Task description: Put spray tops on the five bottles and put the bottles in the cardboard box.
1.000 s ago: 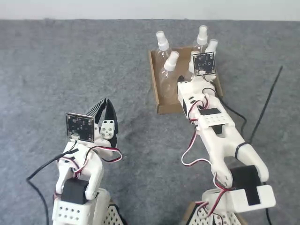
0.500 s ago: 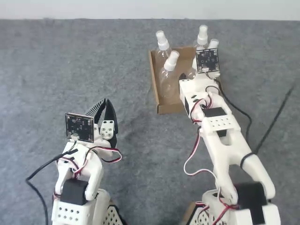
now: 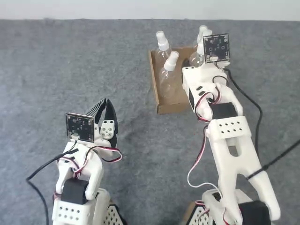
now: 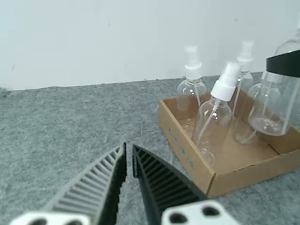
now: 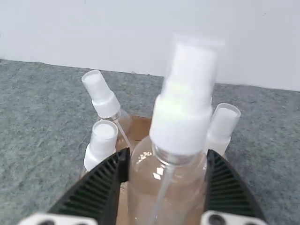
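**Bottle (image 5: pixel 166 187) held over the cardboard box (image 3: pixel 153 79), ready to go in**

My right gripper (image 5: pixel 165 161) is at the far right of the table (image 3: pixel 70 61), over the far right part of the box. Its black fingers pinch the clear bottle by the shoulders, one on each side. The bottle's spray top (image 5: pixel 185 108) is on. From the left wrist view its base looks to hang a little above the box floor, so I judge this to be the placing step, not the capping step.

Next I need a straight, slow descent into the free spot near the right wall. The standing bottles (image 3: pixel 171 63) are just beside that spot and look light enough to tip at a nudge. Only when the base is down would I spread the fingers and lift clear.

My left gripper (image 4: pixel 129 157) sits near and left, well apart from the box. Its fingers are drawn together with only a sliver between them, and there is nothing in them.

Count:
- One box.
- Two grippers.
- Four bottles I can be sure of: three standing in the box and one in my grip, each with a white spray top.
- A fifth bottle I cannot make out. It may be hidden behind the arm or the held bottle.
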Robot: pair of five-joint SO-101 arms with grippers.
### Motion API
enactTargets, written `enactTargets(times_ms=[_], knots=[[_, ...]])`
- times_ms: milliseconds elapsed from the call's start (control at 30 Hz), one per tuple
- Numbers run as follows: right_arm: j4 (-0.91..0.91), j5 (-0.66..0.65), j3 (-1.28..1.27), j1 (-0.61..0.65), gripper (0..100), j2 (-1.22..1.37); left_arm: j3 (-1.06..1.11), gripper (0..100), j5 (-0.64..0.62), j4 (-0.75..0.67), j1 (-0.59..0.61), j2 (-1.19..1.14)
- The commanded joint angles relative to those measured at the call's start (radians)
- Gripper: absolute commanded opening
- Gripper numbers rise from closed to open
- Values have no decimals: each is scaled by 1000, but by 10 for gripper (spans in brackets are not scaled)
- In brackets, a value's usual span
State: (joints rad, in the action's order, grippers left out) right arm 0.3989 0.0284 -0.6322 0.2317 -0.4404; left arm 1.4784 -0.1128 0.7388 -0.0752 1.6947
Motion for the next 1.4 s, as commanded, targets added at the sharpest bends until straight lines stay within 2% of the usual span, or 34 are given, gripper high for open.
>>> enactTargets(times_ms=[0, 333, 633, 833, 967, 1167, 1367], knots=[[4, 6, 69, 2, 195, -61, -5, 12, -3, -23, 6, 6], [-4, -23, 57, 12, 194, -33, -5, 12, -3, -23, 6, 6], [-176, -23, 32, 4, 194, 159, -5, 12, -3, -23, 6, 6], [-222, -21, 31, 4, 194, 257, -5, 12, -3, -23, 6, 6], [-231, -20, 6, 4, 194, 277, -5, 12, -3, -23, 6, 6], [-341, -26, -100, 4, 194, 286, -5, 12, -3, -23, 6, 6], [-343, -20, -112, 7, 195, 288, -5, 12, -3, -23, 6, 6]])
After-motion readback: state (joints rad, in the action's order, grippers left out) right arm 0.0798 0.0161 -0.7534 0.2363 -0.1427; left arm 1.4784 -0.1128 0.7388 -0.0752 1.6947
